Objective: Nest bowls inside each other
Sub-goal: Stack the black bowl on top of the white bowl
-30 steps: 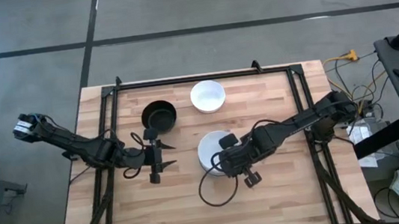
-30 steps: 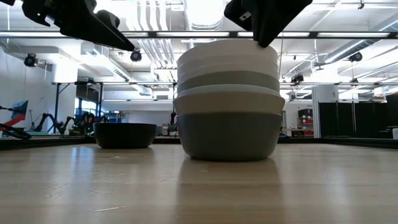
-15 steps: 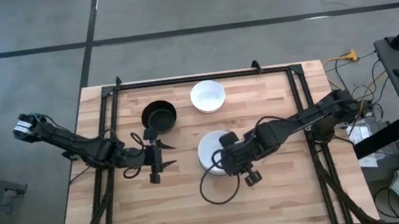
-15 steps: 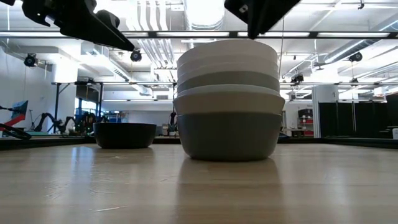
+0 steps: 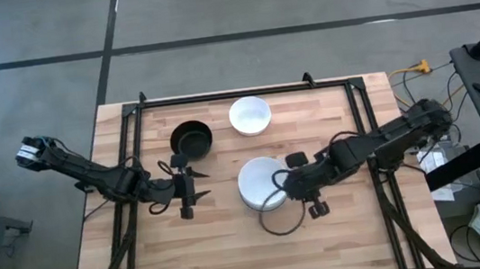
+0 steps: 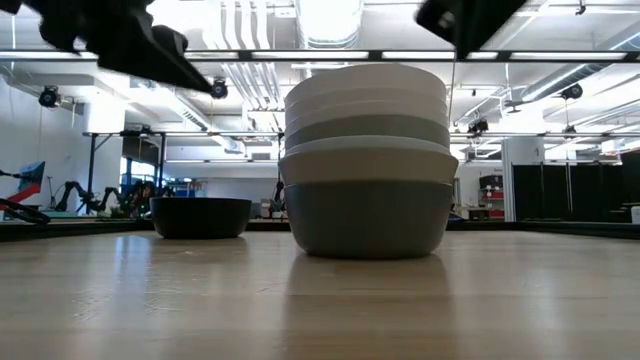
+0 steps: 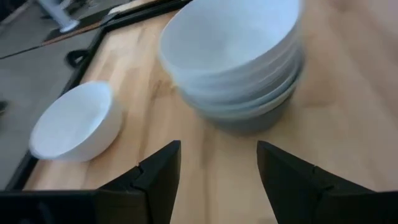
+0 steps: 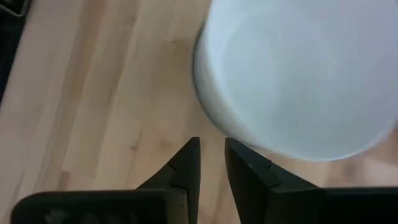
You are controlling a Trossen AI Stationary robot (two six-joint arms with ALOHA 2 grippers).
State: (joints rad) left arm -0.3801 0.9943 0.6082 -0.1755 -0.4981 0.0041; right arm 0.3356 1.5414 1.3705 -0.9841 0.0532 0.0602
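Note:
A stack of several nested bowls [image 5: 260, 184], grey at the bottom and white on top, rests on its bottom bowl at the table's middle. It also shows in the low view [image 6: 366, 160] and the left wrist view [image 7: 236, 62]. A black bowl [image 5: 191, 139] and a single white bowl [image 5: 250, 115] stand apart on the table farther back. My left gripper [image 5: 202, 184] is open and empty, left of the stack. My right gripper [image 5: 282, 185] hovers at the stack's right rim, its fingers [image 8: 193, 162] open by a narrow gap and empty.
A black metal frame [image 5: 244, 91] runs along the table's far edge and down both sides. A loop of cable [image 5: 278, 225] hangs from the right arm near the stack. Bare wood lies toward the near edge [image 5: 254, 260].
My right gripper has drawn back from above the stack toward the table's right edge and risen a little. The stack has stayed where it was.

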